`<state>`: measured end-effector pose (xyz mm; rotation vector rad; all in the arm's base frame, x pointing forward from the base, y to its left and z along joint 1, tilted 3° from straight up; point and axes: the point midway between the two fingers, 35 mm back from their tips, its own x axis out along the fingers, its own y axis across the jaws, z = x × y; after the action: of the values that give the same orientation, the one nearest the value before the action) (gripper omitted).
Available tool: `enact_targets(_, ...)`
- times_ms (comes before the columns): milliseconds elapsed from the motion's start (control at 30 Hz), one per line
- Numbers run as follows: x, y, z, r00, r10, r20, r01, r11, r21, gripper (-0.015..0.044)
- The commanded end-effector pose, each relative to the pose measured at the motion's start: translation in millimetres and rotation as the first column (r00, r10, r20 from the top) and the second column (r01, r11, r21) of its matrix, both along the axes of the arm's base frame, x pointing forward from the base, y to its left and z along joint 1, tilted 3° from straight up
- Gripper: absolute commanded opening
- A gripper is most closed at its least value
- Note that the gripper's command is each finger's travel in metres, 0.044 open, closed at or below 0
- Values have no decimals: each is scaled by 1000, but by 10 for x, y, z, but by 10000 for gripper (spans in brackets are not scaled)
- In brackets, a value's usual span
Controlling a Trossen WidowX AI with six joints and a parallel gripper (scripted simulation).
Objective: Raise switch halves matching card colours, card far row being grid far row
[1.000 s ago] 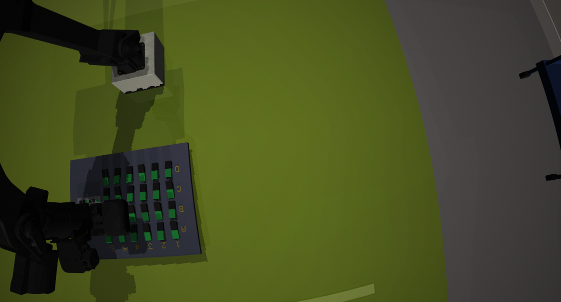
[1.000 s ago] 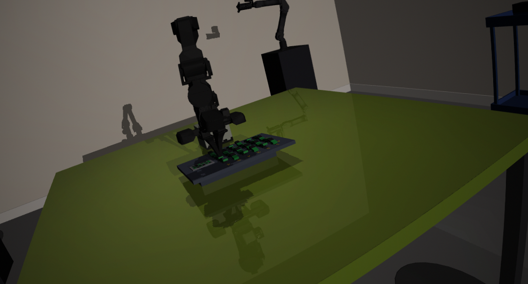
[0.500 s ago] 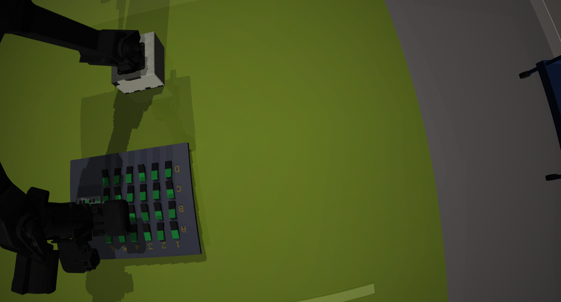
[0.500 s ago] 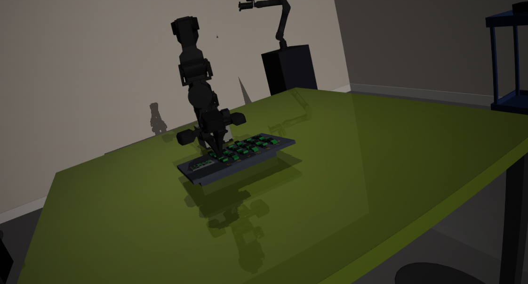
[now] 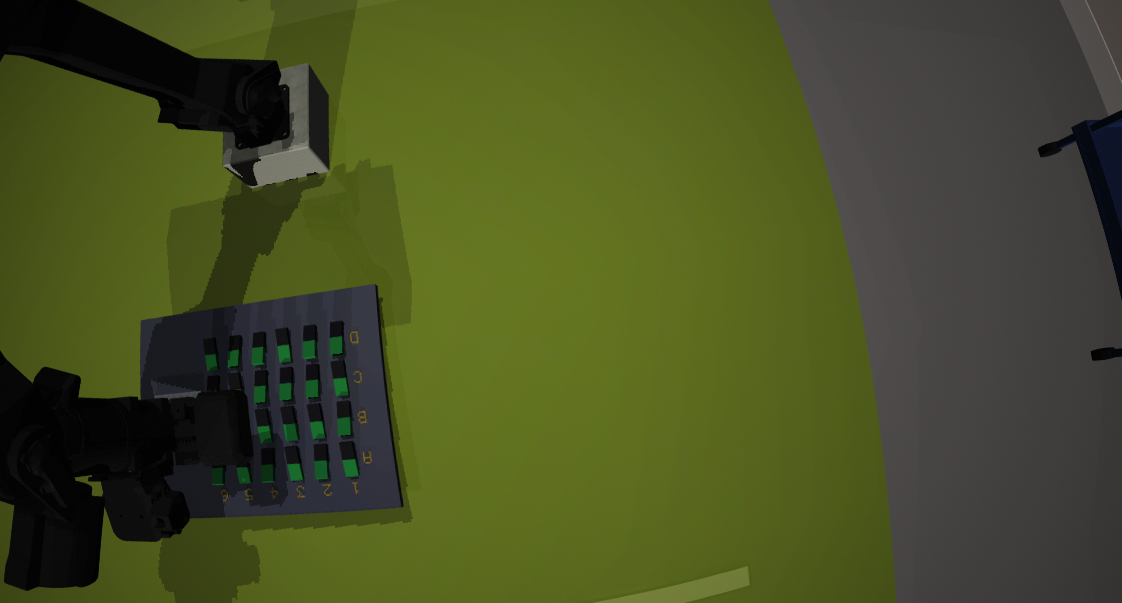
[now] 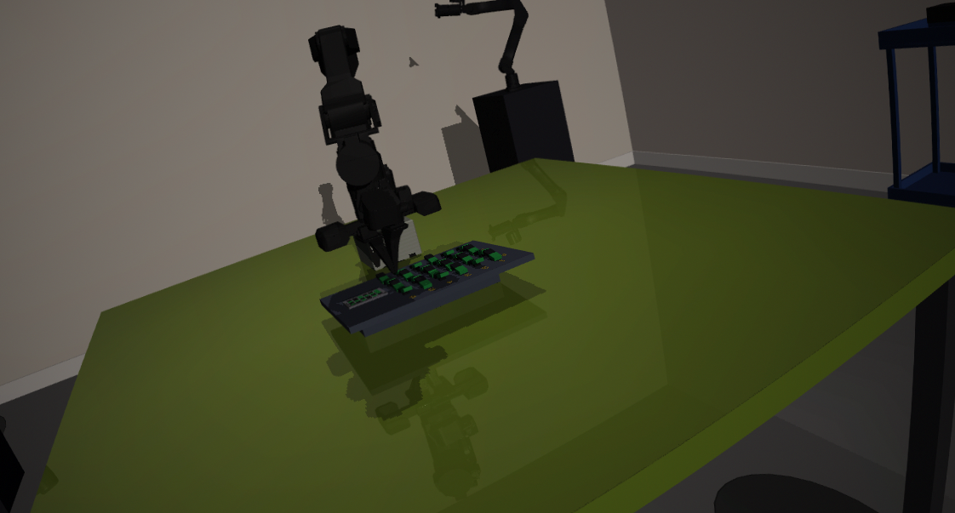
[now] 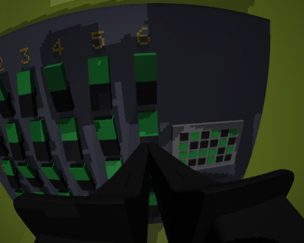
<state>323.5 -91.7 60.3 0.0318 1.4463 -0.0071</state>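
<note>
My gripper [image 7: 148, 149] [image 6: 395, 271] is shut and empty, tips low over the column 6 end of the switch panel [image 7: 213, 69] [image 5: 388, 442] [image 6: 517, 254]. In the wrist view the tips overlap the near, dark half of switch B6 [image 7: 148, 123]; contact cannot be told. Switch A6 [image 7: 145, 67] stands farther out, switch A5 [image 7: 98, 71] beside it. The fingers hide much of C6 and D6. The small card [image 7: 175, 142] [image 6: 366, 298] lies right of column 6. Its far row alternates dark and green from the left; its lower left corner is partly covered.
A pale block [image 5: 294, 163] with a dark arm part above it stands on the green table [image 5: 588, 245] [image 6: 220, 376]. A second arm [image 6: 517, 35] on a dark pedestal [image 6: 534, 122] stands behind the table. A blue cart [image 6: 912, 38] [image 5: 1099, 167] is off to the side.
</note>
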Motion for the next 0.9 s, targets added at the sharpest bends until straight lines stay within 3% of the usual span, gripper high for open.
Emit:
enact_targets(0, -26, -18, 433, 999, 1, 47, -1, 1000, -10, 0)
enact_targets(200, -34, 90, 431, 999, 1, 46, -1, 1000, -9, 0)
enact_targets(533, -516, 1447, 358, 999, 1, 42, -1, 1000, 4, 0)
enact_targets(733, -565, 1521, 330, 999, 1, 44, -1, 1000, 5, 0)
enact_targets(867, -522, 1527, 21, 998, 0, 67, 0, 1000, 5, 0)
